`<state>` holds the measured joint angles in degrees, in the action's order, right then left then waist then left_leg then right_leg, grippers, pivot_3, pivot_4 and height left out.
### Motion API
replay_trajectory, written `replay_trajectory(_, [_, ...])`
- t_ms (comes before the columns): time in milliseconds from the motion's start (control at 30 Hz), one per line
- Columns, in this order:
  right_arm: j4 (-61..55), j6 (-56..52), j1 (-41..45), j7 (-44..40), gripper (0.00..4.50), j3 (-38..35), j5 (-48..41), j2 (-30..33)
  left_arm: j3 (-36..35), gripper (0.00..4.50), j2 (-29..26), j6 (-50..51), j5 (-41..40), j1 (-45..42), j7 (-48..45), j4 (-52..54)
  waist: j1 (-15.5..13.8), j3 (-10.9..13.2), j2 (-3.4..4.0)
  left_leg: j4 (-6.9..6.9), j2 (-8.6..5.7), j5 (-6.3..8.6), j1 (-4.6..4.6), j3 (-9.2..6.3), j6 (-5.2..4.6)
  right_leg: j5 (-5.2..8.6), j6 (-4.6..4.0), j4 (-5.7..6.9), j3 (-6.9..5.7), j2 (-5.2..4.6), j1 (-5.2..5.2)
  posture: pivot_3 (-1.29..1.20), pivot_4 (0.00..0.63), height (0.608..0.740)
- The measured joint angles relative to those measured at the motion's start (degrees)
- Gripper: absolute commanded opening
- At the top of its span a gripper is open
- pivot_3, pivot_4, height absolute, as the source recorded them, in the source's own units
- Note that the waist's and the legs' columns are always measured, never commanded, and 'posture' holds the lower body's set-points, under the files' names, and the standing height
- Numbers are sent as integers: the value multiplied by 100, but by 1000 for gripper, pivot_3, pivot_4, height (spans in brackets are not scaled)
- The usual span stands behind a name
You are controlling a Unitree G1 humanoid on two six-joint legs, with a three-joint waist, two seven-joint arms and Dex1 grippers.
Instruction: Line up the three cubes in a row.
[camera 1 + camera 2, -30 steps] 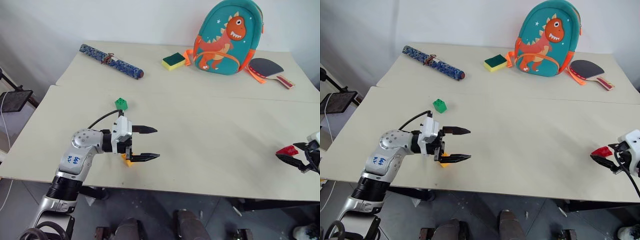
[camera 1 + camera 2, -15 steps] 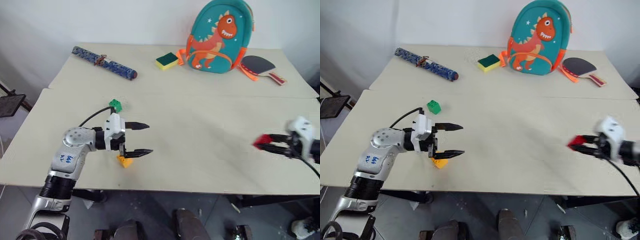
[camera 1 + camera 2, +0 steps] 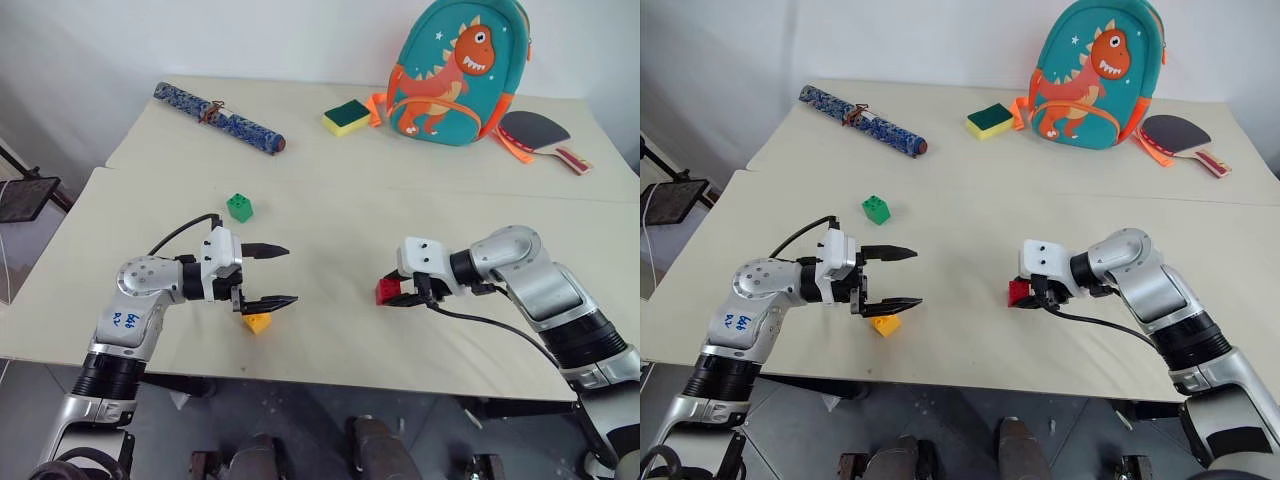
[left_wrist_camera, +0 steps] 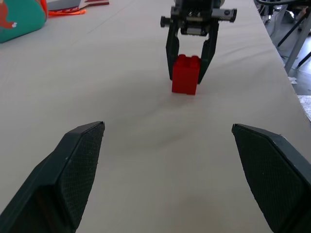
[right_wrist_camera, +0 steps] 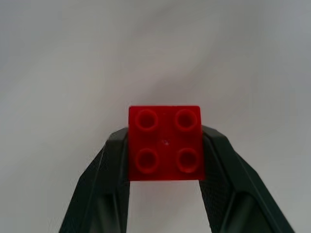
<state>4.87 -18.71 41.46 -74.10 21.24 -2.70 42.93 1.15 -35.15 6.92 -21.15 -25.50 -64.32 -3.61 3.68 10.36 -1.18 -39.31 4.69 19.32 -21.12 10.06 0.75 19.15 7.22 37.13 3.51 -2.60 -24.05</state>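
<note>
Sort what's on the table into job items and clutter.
Job: red cube, in the right gripper; yellow-orange cube; green cube.
Clutter: sponge, dinosaur backpack, paddle, blue patterned roll.

Left end effector (image 3: 270, 274): fingers spread wide, pointing roughly level toward the robot's right, arm bent low at the near left. Right end effector (image 3: 392, 292): fingers clamped on the red cube (image 3: 388, 290), pointing toward the robot's left and angled downward, forearm reaching inward.
</note>
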Motion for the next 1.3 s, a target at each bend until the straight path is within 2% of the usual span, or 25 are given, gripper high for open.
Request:
replay_trajectory(267, [262, 296, 45, -104, 4353, 67, 141, -153, -227, 4500, -5, 95, -38, 201, 204, 141, 63, 0, 0, -35, 2, -1, -6, 5, 3, 4, -13, 38, -5, 1, -2, 0, 150, 740])
replay_trajectory(300, [256, 385, 29, -145, 4465, -12, 61, -152, -305, 4500, -16, 121, -77, 229, 248, 144, 72, 0, 0, -37, 2, -1, -6, 5, 3, 4, -13, 40, -4, 1, -2, 0, 150, 740])
replay_trajectory(433, [212, 1275, -483, -404, 4465, -1113, -907, -140, -1067, 4500, -101, 35, -242, 645, 593, 2, 91, 0, -1, -34, 5, 2, -3, -3, 6, 4, -13, 44, -8, 2, -1, 0, 150, 740])
replay_trajectory(567, [76, 1527, -1175, -501, 4465, -1940, -1651, -113, -2061, 4500, -152, -279, -393, 1190, 932, -506, 104, 1, -1, -31, 8, 2, -2, -7, 6, 4, -13, 44, -8, -1, -2, 0, 150, 740])
replay_trajectory(733, [-521, 1702, -2199, 2, 4465, -2777, -2544, -800, -3048, 4500, -92, -655, -425, 2022, 1597, -987, 102, -3, -10, -34, 11, 4, 1, -20, 6, 4, -14, 49, -8, -4, 1, 0, 150, 740])
replay_trajectory(800, [-743, 2153, -2784, 314, 4465, -3125, -2756, -1342, -3462, 4500, 112, -768, -452, 2491, 1931, -965, 93, -6, -15, -27, 11, 9, 8, -20, 6, 4, -14, 38, -14, -5, 12, 0, 150, 740])
replay_trajectory(867, [-663, 2569, -3251, 503, 4465, -3216, -2683, -1550, -3568, 4500, 340, -721, -505, 2898, 2085, -886, 88, -5, -14, -25, 8, 13, 10, -17, 1, 4, -14, 27, -17, -12, 19, 0, 150, 740])
replay_trajectory(933, [-528, 2830, -3345, 551, 4465, -3288, -2546, -1544, -3446, 4500, 418, -646, -540, 2944, 2093, -827, 40, 1, -23, -34, 1, 6, 7, -7, -10, 3, -15, 25, -27, -23, 28, 0, 150, 740])
replay_trajectory(1033, [-516, 2984, -3305, 767, 4465, -3434, -2555, -1533, -3227, 4500, 347, -617, -530, 2527, 2108, -803, -52, -1, -31, -38, -2, 2, 21, -10, -10, -17, -45, 8, -43, -21, 53, 0, 150, 740])
replay_trajectory(1100, [-524, 3003, -3325, 800, 4465, -3509, -2577, -1454, -2963, 4500, 261, -434, -530, 1877, 2038, -911, -123, 0, -30, -37, -1, -9, 18, -18, -10, -33, -58, -4, -59, -19, 58, 0, 150, 740])
replay_trajectory(1200, [-625, 2976, -3296, 758, 4465, -3457, -2616, -1372, -2311, 4500, 233, -176, -428, 154, 1825, -1720, -208, -3, -33, -37, 1, -23, 15, -14, -7, -56, -56, -19, -69, -10, 60, 0, 150, 740])
replay_trajectory(1300, [-715, 2852, -3384, 716, 4465, -3394, -2681, -1251, -1884, 4500, 251, -281, -110, -761, 1784, -2677, -148, -6, -27, -31, 11, -16, 28, 13, -1, -59, -50, -19, -69, -6, 53, 0, 150, 740])
